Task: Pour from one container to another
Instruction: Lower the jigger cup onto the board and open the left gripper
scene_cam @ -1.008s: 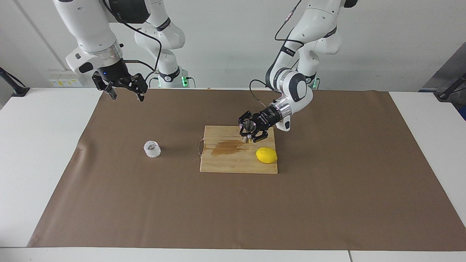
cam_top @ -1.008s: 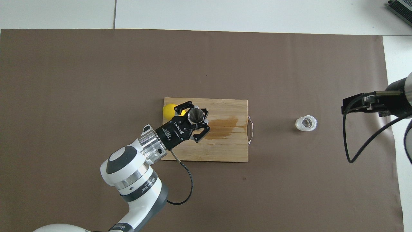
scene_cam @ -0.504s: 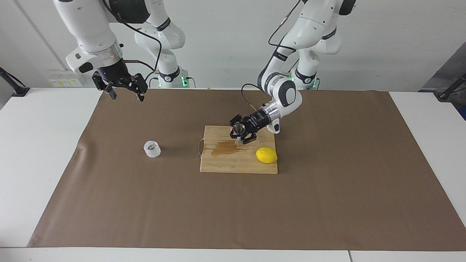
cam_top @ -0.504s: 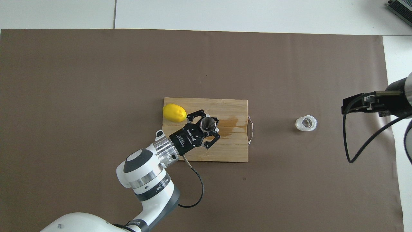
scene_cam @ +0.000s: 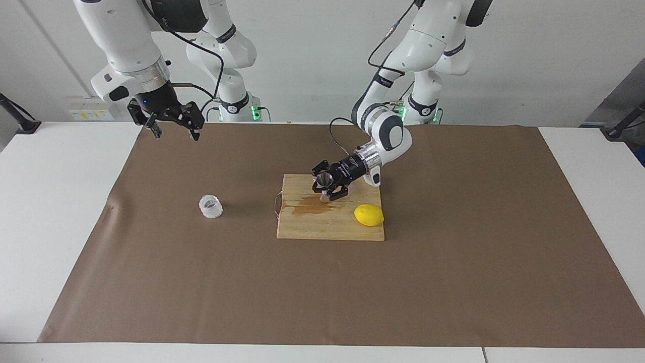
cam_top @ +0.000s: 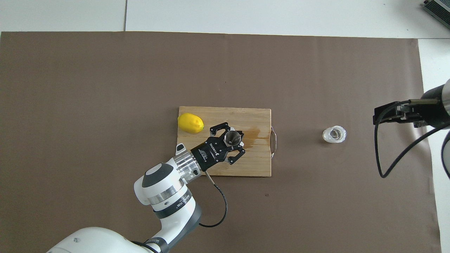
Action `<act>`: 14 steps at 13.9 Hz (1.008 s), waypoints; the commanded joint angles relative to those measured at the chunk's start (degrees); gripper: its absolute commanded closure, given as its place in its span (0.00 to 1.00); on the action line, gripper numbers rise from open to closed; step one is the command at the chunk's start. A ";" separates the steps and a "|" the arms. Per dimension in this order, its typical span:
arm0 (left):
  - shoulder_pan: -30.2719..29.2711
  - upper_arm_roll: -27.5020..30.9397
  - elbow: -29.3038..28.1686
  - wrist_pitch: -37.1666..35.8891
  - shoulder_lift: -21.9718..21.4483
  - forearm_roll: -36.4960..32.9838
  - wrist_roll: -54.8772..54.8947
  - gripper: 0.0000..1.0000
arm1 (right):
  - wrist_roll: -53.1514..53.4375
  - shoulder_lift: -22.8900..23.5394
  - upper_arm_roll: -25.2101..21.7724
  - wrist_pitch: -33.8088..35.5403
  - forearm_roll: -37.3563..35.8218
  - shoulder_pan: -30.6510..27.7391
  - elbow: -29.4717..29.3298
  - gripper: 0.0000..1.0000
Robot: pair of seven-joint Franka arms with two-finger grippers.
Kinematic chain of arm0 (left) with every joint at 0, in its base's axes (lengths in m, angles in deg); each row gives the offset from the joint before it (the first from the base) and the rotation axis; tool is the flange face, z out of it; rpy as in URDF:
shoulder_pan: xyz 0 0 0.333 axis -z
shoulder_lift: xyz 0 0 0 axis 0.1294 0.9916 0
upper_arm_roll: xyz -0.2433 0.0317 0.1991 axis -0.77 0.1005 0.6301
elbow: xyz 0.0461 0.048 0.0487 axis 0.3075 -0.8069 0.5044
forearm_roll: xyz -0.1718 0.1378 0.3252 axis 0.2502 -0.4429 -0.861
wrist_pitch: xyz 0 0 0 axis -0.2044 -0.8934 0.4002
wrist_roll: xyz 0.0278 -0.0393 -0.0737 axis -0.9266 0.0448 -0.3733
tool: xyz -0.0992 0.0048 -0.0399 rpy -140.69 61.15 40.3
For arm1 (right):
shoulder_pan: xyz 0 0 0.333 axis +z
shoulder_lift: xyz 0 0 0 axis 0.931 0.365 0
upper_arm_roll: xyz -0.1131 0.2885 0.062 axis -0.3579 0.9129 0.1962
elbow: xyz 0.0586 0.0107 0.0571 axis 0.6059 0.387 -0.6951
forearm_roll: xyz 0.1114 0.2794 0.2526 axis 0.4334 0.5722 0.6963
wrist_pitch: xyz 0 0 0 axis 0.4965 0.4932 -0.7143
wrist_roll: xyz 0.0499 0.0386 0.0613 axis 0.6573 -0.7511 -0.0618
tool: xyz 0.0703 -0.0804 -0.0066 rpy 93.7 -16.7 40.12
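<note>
Left gripper (scene_cam: 325,190) clamped on the steel jigger (scene_cam: 322,180), holding it upright, mouth up, on the wooden cutting board (scene_cam: 307,229), at the edge of a brown wet stain (scene_cam: 313,204) on the wood. In the overhead view, same jigger (cam_top: 232,137) seen from above, open cone empty as far as can be told. Lemon (scene_cam: 369,215) lying on the board toward the left arm's end, near the gripper but apart from it.

Crinkly whitish cup (scene_cam: 210,206) standing upright on the brown paper, off the board, toward the right arm's end of the table, well apart from the jigger. Contents hard to tell.

Right gripper (scene_cam: 174,127) waiting in the air, fingers spread wide, holding nothing, over the right-hand side of the brown paper.

Judged progress: early to middle. Receiving vessel picked up and set down on the board, nothing more. Cup not yet grasped, not yet lifted, not yet tipped. Left to do: bring cup and jigger together, pour.
</note>
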 commanded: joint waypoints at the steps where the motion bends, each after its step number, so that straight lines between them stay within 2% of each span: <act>1: 0.58 -0.12 0.85 -0.58 1.39 6.22 3.05 0.88 | 0.42 -1.40 0.43 -0.03 1.44 -0.78 1.49 0.00; 4: 0.58 -0.12 0.85 -0.76 1.48 6.22 3.05 0.83 | 0.42 -1.40 0.43 -0.03 1.44 -0.78 1.40 0.00; 6: 0.58 -0.12 0.76 -0.76 1.48 6.22 3.05 0.68 | 0.42 -1.40 0.43 -0.03 1.44 -0.78 1.40 0.00; 9: 0.40 -0.12 0.68 -0.76 1.48 6.22 3.05 0.56 | 0.42 -1.40 0.43 -0.03 1.44 -0.78 1.49 0.00; 14: 0.22 0.06 0.59 -0.85 1.48 6.13 3.13 0.55 | 0.42 -1.40 0.43 -0.03 1.44 -0.78 1.40 0.00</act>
